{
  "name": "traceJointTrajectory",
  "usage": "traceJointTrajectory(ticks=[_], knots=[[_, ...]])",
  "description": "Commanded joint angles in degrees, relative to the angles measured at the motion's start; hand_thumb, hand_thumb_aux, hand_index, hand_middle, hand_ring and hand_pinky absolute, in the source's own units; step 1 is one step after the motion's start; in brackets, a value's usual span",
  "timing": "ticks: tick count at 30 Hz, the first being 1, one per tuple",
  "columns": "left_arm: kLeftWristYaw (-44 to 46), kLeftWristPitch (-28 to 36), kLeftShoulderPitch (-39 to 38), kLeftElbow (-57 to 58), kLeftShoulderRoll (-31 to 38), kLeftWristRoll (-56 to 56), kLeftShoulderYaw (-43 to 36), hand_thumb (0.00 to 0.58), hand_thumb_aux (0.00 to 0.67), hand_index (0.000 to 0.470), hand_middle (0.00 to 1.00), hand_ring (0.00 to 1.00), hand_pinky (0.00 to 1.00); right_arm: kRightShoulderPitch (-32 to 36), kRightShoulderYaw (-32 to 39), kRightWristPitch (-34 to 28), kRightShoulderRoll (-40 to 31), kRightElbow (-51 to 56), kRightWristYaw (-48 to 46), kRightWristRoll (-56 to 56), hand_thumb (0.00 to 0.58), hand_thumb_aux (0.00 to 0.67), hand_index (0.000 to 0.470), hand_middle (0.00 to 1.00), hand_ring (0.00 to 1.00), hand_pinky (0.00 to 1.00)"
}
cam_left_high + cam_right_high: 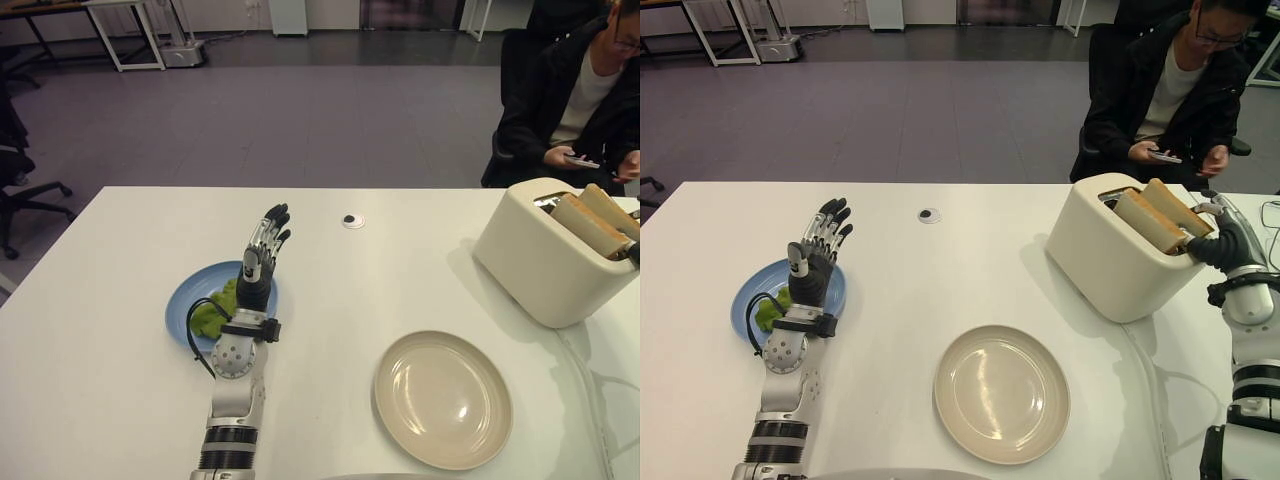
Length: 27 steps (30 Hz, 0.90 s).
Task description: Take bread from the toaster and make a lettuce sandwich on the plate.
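At the right end of the white toaster (1110, 262): right hand (1220, 245), fingers open at a bread slice (1152, 224) standing in the slot. Nearer the front, between the arms: beige plate (1002, 392). Raised over the blue plate (180, 300) and its lettuce (210, 318): left hand (262, 255), fingers straight, gripping nothing.

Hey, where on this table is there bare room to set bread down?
The cream plate is bare, and so is the table between the blue plate and the toaster. Crowded: the blue plate, with lettuce and the left hand over it, and the toaster top, where the right hand is at the bread.
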State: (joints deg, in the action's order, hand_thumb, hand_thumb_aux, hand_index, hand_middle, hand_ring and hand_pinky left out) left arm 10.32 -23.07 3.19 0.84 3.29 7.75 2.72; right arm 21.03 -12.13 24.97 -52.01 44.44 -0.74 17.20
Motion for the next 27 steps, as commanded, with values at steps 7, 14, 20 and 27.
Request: traceJointTrajectory(ticks=[7,14,20,27], knots=[[0.0,0.4,-0.3,-0.6,0.2,-1.1,-0.6,0.000,0.000,0.000,0.00,0.00,0.00,-1.1,-11.4,-4.2,2.2,-25.1,0.5,-13.8,0.580,0.670,0.470,0.00,0.00,0.00],[0.0,0.4,-0.2,-0.7,0.0,-1.4,-0.7,0.000,0.000,0.000,0.00,0.00,0.00,-1.7,-14.9,-8.9,6.0,-42.4,-2.4,-22.8,0.580,0.670,0.470,0.00,0.00,0.00],[0.0,0.4,-0.3,-0.9,0.0,-1.4,-0.8,0.000,0.000,0.000,0.00,0.00,0.00,-4.2,-12.9,-16.2,8.7,-58.8,-10.6,-34.8,0.580,0.670,0.470,0.00,0.00,0.00],[-0.1,0.4,-0.1,-0.8,0.0,-1.5,-0.9,0.000,0.000,0.000,0.00,0.00,0.00,-24.7,-5.4,-27.0,2.4,-73.3,-42.9,-53.1,0.580,0.670,0.470,0.00,0.00,0.00]])
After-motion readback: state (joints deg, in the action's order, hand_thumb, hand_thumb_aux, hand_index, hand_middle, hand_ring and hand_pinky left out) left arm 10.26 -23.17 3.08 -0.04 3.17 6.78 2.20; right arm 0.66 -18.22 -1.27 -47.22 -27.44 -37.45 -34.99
